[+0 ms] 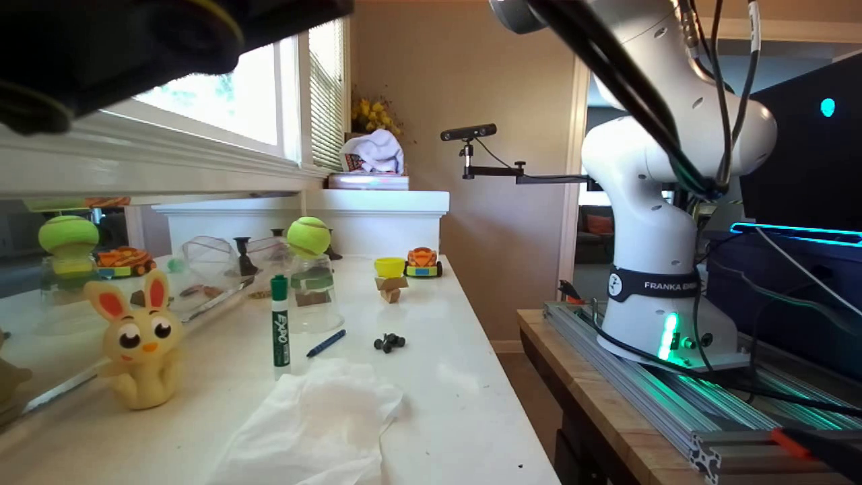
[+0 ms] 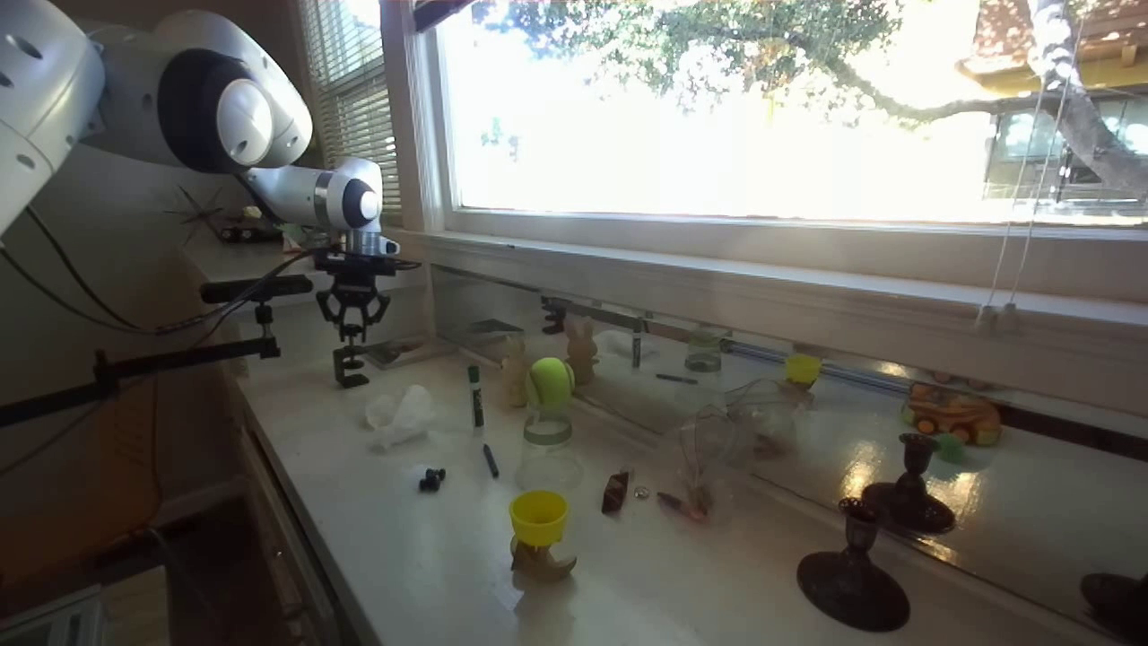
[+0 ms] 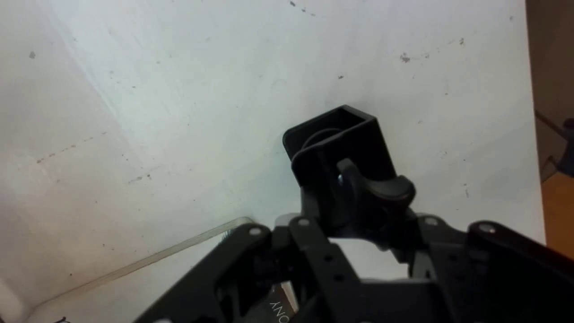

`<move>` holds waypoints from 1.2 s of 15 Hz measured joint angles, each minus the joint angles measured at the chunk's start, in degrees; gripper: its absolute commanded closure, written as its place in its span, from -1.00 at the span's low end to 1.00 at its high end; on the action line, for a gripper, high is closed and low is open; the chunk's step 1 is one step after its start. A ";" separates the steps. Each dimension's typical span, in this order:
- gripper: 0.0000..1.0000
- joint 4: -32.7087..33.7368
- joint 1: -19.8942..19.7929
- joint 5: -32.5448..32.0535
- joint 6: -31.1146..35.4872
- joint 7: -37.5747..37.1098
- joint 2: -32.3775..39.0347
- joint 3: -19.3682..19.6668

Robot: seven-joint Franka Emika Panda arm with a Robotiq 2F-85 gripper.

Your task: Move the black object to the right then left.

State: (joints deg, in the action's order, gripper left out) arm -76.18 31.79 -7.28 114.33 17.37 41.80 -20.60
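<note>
A black clamp-like object (image 2: pixel 348 368) with a square open frame hangs below my gripper (image 2: pixel 352 332) at the far end of the white table. In the wrist view the black object (image 3: pixel 338 139) stands between the fingers of my gripper (image 3: pixel 352 211), with its open frame pointing away from the wrist and a curved knob on its near side. The fingers are closed against its sides. I cannot tell whether its lower end touches the table. In an exterior view a large dark blurred shape (image 1: pixel 135 54) fills the top left corner; the black object does not show there.
White crumpled tissue (image 2: pixel 402 416), a green marker (image 2: pixel 475 397), a blue pen (image 2: pixel 491 460), small black pieces (image 2: pixel 431 479), a tennis ball (image 2: pixel 550 383) on a clear glass and a yellow cup (image 2: pixel 538 518) stand nearby. A mirror lines the window side. A camera arm (image 2: pixel 179 363) stands beside the gripper.
</note>
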 measured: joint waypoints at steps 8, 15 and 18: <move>0.76 -0.06 0.00 0.86 -0.07 -9.02 0.02 0.03; 0.76 -3.00 -0.30 0.86 0.02 -17.61 -1.82 0.14; 0.76 -6.50 -0.70 0.86 0.64 -21.01 -3.96 0.16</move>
State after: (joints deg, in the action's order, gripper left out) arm -82.68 31.09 -6.42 114.98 -3.64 37.84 -20.44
